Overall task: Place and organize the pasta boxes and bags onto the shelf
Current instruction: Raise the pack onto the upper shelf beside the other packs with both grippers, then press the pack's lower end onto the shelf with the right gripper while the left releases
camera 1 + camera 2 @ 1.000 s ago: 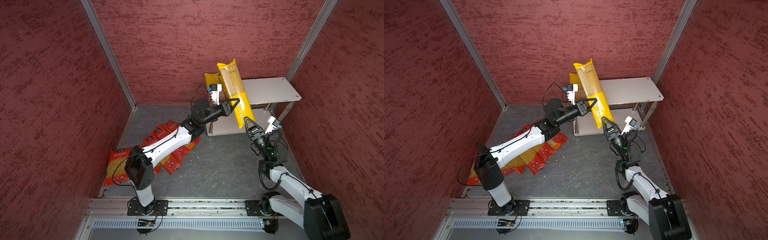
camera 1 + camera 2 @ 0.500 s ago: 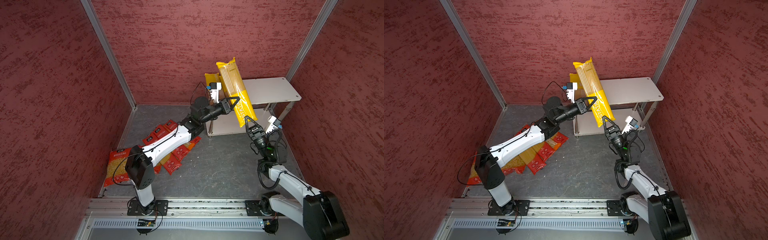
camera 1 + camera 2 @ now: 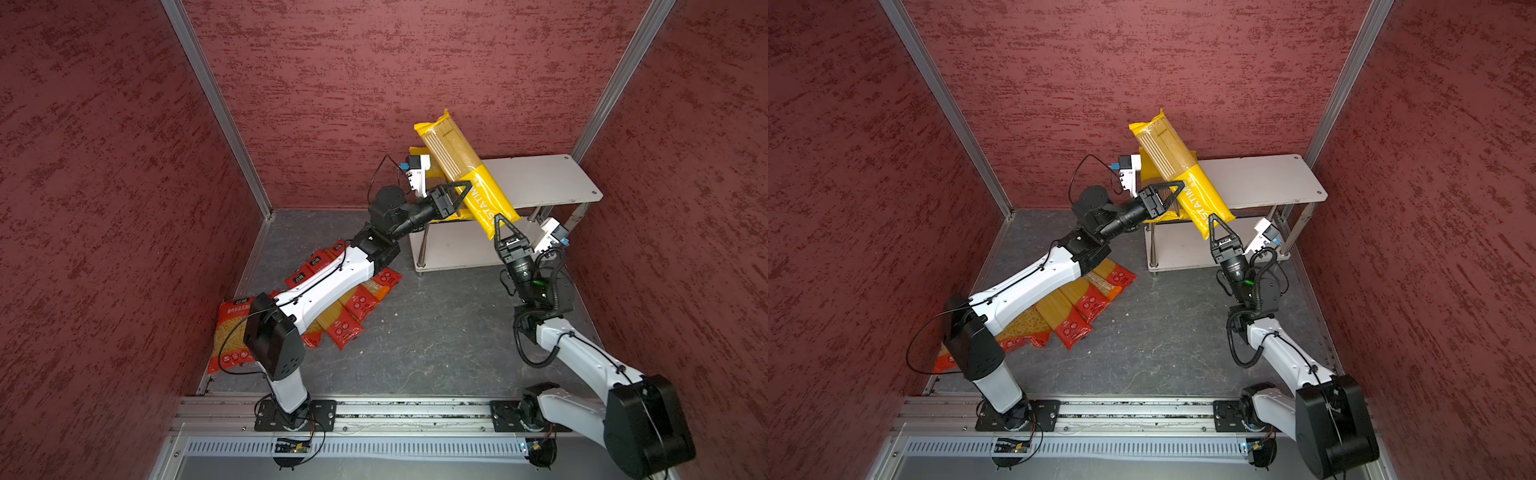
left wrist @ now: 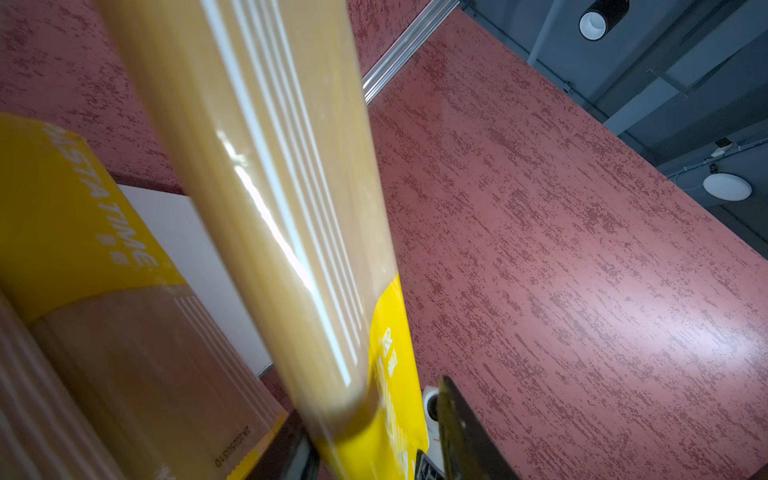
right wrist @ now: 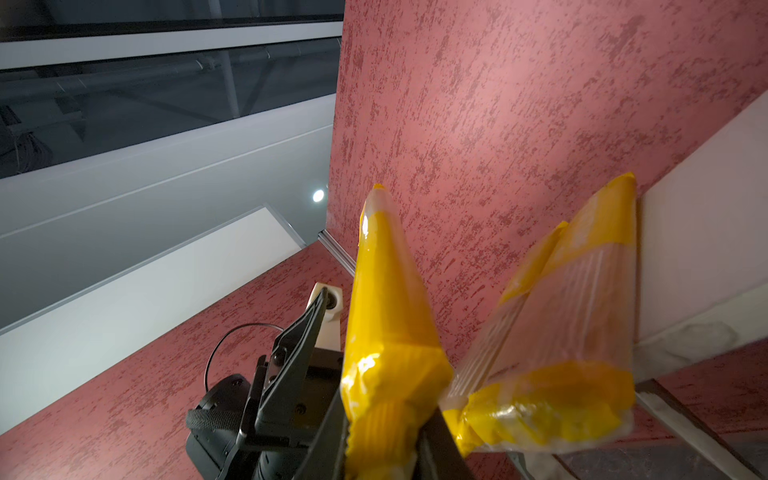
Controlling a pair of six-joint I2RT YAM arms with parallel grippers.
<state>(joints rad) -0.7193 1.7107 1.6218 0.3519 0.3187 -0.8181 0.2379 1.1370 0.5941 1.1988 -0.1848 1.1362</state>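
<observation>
**Handover above the shelf.** One yellow spaghetti pack (image 3: 486, 195) is slanting in the air, its top pointing to 11 o'clock and its bottom to 5 o'clock, across the left end of the two-board shelf (image 3: 540, 178). The right gripper (image 3: 500, 221) is pinching the pack's lower seal. The left gripper (image 3: 465, 187) is straddling its middle with jaws parted, one finger (image 4: 457, 432) standing clear. Two more yellow packs (image 4: 75, 216) are lying on the top board. At 8 o'clock, three long red packs (image 3: 353, 307) are lying on the floor (image 3: 436, 332) beside wide short-pasta packs (image 3: 230, 332), which are partly hidden and cannot be counted.
</observation>
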